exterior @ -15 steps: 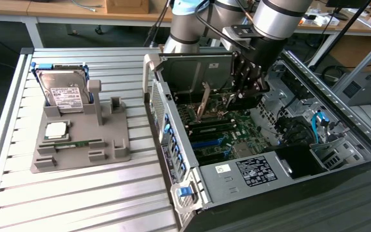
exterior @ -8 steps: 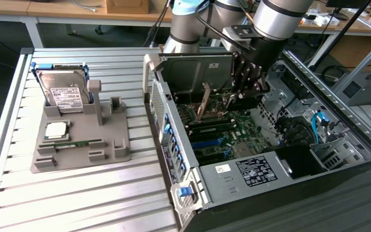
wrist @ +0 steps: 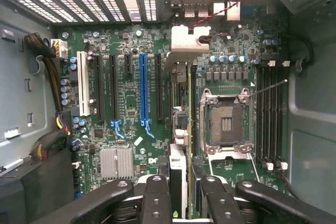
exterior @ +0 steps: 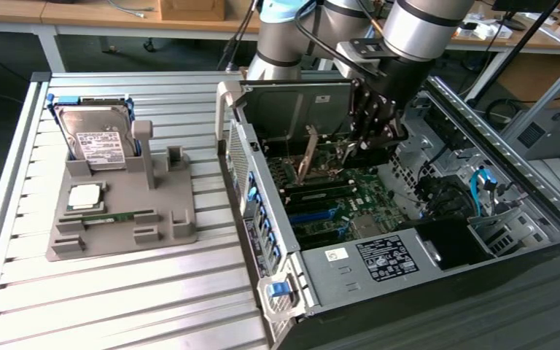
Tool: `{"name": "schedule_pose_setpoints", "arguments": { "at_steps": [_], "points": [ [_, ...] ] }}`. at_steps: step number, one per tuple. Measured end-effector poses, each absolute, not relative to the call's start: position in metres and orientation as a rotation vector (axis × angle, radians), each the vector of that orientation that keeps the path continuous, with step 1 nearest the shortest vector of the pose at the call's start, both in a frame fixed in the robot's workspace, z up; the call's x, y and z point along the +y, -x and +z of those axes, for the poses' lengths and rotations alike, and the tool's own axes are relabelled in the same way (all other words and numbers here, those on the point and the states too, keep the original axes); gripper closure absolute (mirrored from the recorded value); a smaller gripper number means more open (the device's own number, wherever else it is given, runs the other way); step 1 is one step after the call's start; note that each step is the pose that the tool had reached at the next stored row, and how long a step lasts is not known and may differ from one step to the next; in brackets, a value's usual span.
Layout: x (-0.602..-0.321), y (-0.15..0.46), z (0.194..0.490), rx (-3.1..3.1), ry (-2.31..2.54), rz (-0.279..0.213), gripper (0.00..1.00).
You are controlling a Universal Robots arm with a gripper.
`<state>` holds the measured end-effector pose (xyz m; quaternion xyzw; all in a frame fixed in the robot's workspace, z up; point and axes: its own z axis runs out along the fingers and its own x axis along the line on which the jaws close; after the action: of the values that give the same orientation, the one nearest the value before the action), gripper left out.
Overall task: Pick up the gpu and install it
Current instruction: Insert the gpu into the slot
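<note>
- gpu (wrist: 179, 166), a thin flat dark expansion card with a narrow silver metal bracket at its far end, is clamped edge-on in the black end effector (wrist: 185, 187), with a black finger (wrist: 156, 198) pressed against each face.
- In the exterior view the end effector (exterior: 370, 142) hangs inside the open computer case (exterior: 513, 197), a black and silver tower lying on its side, with the grey robot arm (exterior: 416, 29) reaching down into it.
- The gpu hangs above the green motherboard (wrist: 126, 124), running parallel to the expansion slots. Seen from the wrist, it lines up over the strip of board between the slots and the processor socket.
- Beside the card on one side are the long blue expansion slot (wrist: 143, 93), black slots either side of it, and a white slot (wrist: 82, 90) further off.
- On the other side is the open silver-framed processor socket (wrist: 226, 124), and beyond it a row of black memory slots (wrist: 270, 114).
- A small ribbed silver heat sink (wrist: 116, 162) sits on the board near the blue slot's latch.
- To the exterior view's left of the case, a grey moulded holder (exterior: 163, 233) rests on the slatted aluminium counter (exterior: 114, 299).
- It carries an upright silver hard drive with a white label (exterior: 100, 138), a square silver processor chip (exterior: 85, 195) and a small green memory stick (exterior: 114, 216).
</note>
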<state>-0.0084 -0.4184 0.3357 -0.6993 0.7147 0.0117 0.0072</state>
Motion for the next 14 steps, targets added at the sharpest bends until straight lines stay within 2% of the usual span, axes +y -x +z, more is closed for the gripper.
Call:
{"name": "schedule_pose_setpoints", "arguments": {
  "at_steps": [14],
  "points": [
    [-0.4233,0.0084,0.3356,2.236,2.187,0.036,0.73]
  ]
}}
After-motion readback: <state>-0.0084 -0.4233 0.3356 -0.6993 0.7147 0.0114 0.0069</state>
